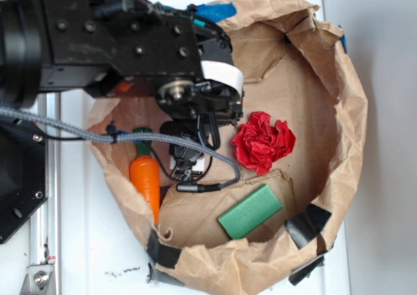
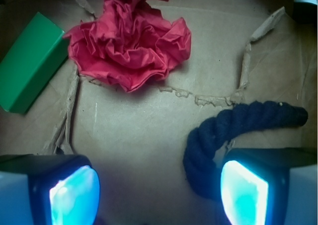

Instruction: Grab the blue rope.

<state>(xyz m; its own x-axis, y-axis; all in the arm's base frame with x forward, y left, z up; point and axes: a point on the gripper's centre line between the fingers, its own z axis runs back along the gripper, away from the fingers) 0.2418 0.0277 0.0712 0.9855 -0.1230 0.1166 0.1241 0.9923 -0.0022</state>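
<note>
you are looking down at the arm (image 1: 117,41) reaching over a brown paper bag (image 1: 339,139) that is lying open with its sides rolled down, and the gripper (image 2: 159,190) is hanging low inside it. in the wrist view its jaws are standing well apart, one glowing pad (image 2: 74,195) showing at the lower left and the other at the lower right, with bare paper floor and the rope's lower bend showing between them. the rope (image 2: 223,133) is lying on the bag floor in that view, curving from the right side of the picture down toward the right pad (image 2: 244,194); its lower bend is sitting just beside the inner edge of that pad, and you cannot tell whether the two are touching. nothing is being held. in the exterior view the rope is hiding under the arm, so you are not seeing it there. the red cloth (image 1: 262,142) is sitting crumpled near the middle of the bag, well apart from the rope in the wrist view. the green block (image 1: 251,211) is lying flat near the bag's lower rim, just beside the cloth. the carrot (image 1: 146,174) is resting against the left wall of the bag, and the grey cable (image 1: 78,131) is crossing above it.
</note>
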